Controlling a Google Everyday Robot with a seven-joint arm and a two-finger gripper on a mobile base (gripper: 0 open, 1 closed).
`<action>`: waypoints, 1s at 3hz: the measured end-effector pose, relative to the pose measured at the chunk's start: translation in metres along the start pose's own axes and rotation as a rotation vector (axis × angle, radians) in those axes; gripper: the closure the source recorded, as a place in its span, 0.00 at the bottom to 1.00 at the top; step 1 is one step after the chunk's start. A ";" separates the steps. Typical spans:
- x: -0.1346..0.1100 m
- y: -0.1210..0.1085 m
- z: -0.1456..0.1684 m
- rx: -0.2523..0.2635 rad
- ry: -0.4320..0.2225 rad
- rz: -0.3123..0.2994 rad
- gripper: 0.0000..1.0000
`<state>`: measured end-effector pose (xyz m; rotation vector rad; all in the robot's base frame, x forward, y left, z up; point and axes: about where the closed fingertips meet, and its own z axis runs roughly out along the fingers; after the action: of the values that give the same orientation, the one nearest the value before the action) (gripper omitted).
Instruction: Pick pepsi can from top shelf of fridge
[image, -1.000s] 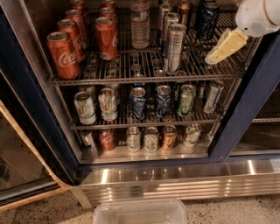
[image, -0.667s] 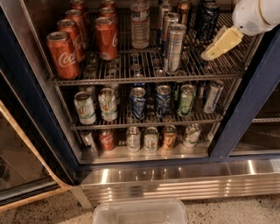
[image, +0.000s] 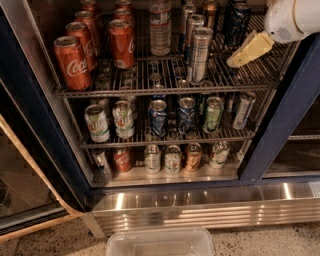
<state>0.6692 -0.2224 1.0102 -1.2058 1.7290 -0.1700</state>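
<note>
The fridge (image: 200, 207) stands open with its wire racks in view. The pepsi can (image: 239, 20), dark navy with light swirl markings, stands at the back right of the top shelf (image: 165, 91). My gripper (image: 236, 61) reaches in from the upper right on a white arm. Its cream-coloured tip hangs just above the right part of the top shelf. It is in front of and a little below the pepsi can and not touching it. It holds nothing that I can see.
Red Coca-Cola cans (image: 72, 62) fill the top shelf's left side. Tall slim silver cans (image: 199, 54) and a clear bottle (image: 160, 27) stand mid-shelf, left of the gripper. Lower racks hold several more cans. The glass door (image: 25, 190) hangs open at the left. A clear plastic bin (image: 160, 243) sits on the floor.
The gripper has shifted slightly left, deeper over the top shelf's right side. The cans have not moved.
</note>
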 end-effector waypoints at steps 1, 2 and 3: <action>-0.007 0.006 0.019 -0.023 -0.028 0.002 0.00; -0.016 0.009 0.035 -0.013 -0.036 0.020 0.00; -0.023 0.009 0.042 0.045 -0.012 0.034 0.00</action>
<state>0.6968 -0.1843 0.9979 -1.1418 1.7253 -0.1800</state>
